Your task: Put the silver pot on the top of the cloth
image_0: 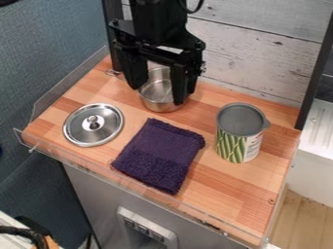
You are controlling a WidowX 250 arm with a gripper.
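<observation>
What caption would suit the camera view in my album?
An open gripper hangs over a silver pot, with a purple cloth, a lid and a can nearby.

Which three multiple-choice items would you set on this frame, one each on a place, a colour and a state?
1. Where does the silver lid lie?
A) on top of the pot
B) on the wooden top, left of the cloth in the view
C) under the can

2. What colour is the folded cloth?
A) dark purple
B) yellow
C) white

3. How does the silver pot stand?
A) tipped on its side
B) upright, covered
C) upright, uncovered

Key:
1: B, the lid rests flat on the wood, knob up.
2: A, the whole cloth shows dark purple.
3: C, its round opening faces up and its inside shows.
</observation>
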